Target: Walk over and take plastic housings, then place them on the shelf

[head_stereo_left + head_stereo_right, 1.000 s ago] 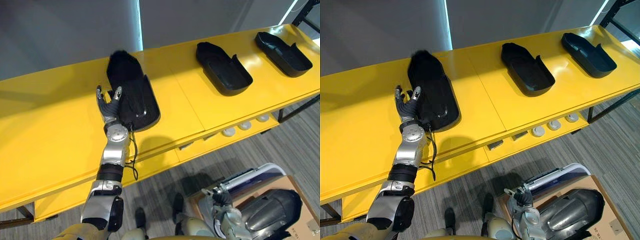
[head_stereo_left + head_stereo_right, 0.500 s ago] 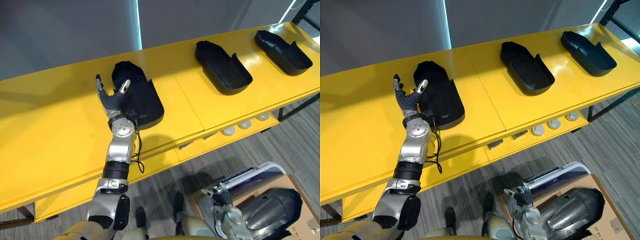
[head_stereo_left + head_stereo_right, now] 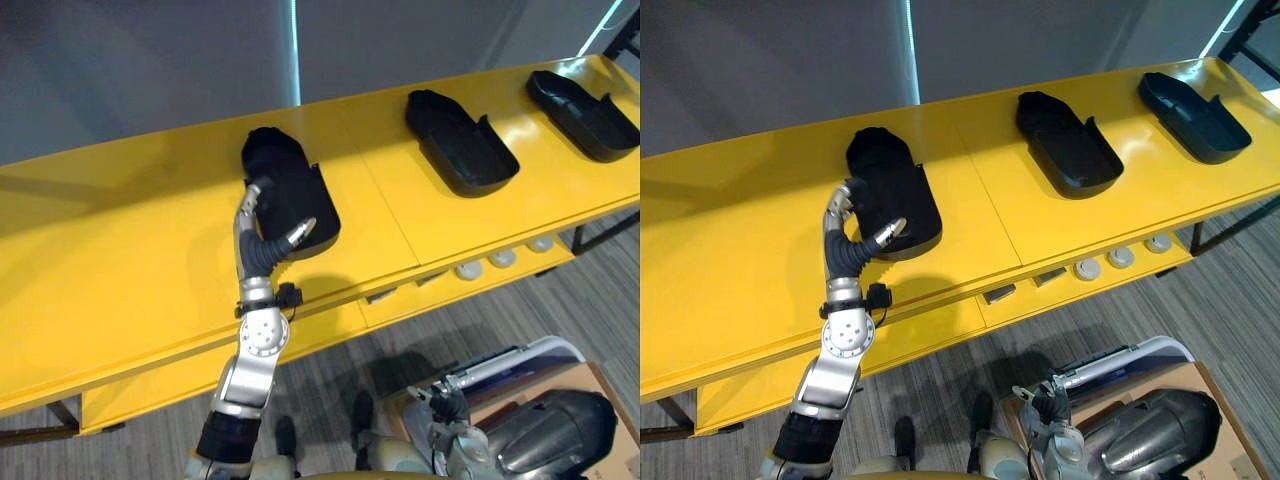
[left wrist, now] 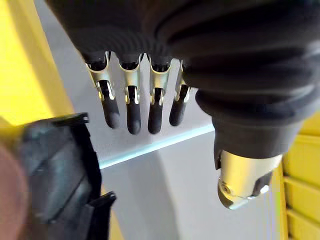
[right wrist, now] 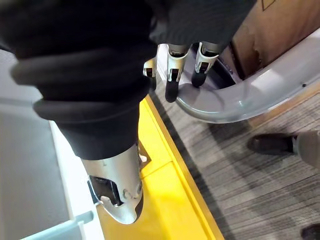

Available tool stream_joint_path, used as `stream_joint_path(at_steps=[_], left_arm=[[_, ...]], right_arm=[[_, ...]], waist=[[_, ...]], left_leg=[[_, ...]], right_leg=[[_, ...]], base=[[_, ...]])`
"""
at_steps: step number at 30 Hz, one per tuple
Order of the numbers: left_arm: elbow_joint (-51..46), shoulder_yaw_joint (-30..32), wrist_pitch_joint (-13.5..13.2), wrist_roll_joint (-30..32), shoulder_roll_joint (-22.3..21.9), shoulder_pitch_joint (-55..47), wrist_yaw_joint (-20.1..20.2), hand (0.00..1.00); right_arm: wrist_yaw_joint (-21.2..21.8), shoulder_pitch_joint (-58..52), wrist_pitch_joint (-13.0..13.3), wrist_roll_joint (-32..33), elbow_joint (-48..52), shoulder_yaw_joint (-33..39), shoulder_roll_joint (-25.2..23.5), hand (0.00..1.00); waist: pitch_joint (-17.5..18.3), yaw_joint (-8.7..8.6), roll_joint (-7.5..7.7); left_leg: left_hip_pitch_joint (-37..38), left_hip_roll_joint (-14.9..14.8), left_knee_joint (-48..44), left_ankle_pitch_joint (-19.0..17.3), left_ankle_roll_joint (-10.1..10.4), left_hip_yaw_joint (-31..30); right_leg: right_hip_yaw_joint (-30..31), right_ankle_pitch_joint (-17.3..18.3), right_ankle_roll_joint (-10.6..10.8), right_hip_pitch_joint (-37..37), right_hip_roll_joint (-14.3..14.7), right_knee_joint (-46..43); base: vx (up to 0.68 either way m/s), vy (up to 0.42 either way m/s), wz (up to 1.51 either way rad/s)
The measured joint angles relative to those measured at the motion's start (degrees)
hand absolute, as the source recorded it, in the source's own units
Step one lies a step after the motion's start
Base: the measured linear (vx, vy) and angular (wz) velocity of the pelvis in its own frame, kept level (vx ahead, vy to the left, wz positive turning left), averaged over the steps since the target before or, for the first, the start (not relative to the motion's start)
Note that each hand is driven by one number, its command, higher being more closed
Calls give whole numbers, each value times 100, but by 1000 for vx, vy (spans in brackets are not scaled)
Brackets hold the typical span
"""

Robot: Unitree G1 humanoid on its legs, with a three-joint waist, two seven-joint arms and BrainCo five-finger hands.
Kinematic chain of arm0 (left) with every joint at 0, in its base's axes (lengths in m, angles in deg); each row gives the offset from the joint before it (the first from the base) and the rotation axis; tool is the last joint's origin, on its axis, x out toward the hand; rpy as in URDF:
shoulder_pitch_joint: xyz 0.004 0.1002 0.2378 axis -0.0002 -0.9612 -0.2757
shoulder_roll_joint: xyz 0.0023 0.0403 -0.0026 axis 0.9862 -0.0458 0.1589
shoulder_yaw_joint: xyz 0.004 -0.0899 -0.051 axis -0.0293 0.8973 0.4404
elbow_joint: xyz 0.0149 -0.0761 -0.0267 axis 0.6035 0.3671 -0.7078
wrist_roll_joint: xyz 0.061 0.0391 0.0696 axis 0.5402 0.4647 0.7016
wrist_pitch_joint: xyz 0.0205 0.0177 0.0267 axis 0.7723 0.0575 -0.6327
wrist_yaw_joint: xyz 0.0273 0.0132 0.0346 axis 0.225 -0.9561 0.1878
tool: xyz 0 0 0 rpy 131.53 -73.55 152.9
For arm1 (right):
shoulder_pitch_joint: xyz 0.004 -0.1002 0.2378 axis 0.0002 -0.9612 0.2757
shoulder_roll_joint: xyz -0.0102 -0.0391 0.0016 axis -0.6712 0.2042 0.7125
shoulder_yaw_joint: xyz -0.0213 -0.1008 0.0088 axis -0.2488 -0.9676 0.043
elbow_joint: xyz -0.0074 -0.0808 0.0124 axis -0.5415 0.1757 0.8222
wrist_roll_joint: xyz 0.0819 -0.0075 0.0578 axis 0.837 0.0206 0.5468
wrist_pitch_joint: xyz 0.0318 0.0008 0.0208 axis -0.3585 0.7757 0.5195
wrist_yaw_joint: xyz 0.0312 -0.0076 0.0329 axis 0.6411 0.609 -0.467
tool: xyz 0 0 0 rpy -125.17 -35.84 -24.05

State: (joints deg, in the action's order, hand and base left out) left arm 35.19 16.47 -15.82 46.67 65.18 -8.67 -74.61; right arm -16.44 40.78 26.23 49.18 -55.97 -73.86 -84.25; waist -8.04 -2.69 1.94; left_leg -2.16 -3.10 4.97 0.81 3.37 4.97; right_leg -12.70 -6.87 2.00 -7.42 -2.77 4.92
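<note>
- Fingers [image 4: 130, 112] of my left hand [image 3: 260, 248] are slightly curled and side by side, thumb held apart, gripping nothing. They stand at the near-left edge of the nearest black plastic housing [image 3: 290, 190]; whether they touch it I cannot tell.
- That housing lies on the yellow shelf [image 3: 120, 260], with a second housing [image 3: 462, 150] and a third housing [image 3: 585, 100] spaced along it to my right.
- My right hand [image 5: 172, 82] hangs low by a grey curved rim [image 5: 240, 100], fingers relaxed and empty.
- I judge three placements done; a dark rounded part [image 3: 545, 445] in the cardboard box [image 3: 612, 388] may be left to fetch.
</note>
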Motion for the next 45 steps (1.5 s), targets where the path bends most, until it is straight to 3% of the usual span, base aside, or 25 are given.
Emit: stream_joint_path(at_steps=[7, 20, 30, 35, 45], left_arm=[[464, -89, -45, 205, 215, -65, 313, 100], [1447, -847, -62, 399, 245, 479, 580, 100], [1885, -949, -37, 527, 334, 1064, 481, 100], [1974, -889, 99, 641, 331, 1215, 283, 100], [2228, -646, 339, 642, 325, 1521, 175, 100]], right_arm=[[11, -11, -66, -4, -1, 0, 22, 0], [12, 103, -79, -8, 6, -46, 37, 0], [9, 158, -93, -9, 4, -42, 32, 0], [5, 211, -105, -9, 4, -41, 6, 0], [13, 226, -172, -12, 4, -34, -4, 0]], waist=[[80, 11, -5], [149, -72, -30], [155, -205, -34], [154, -283, -34], [151, -284, -30]], left_leg=[[-17, 5, -32, 20, -30, 5], [-157, 8, -121, -10, -3, 55], [-185, 13, -96, -5, -13, 91], [-202, 18, -91, 8, -32, 141], [-194, 17, -87, 6, -30, 177]], right_leg=[[-13, -54, -71, 17, 2, 43], [33, -95, -72, -101, -1, 79], [60, -122, -78, -158, -1, 93], [97, -149, -103, -192, -1, 82], [146, -169, -111, -203, 2, 103]], base=[[15, 8, 0], [-5, 4, -2], [5, 5, -1], [20, 19, -4], [0, 5, -1]])
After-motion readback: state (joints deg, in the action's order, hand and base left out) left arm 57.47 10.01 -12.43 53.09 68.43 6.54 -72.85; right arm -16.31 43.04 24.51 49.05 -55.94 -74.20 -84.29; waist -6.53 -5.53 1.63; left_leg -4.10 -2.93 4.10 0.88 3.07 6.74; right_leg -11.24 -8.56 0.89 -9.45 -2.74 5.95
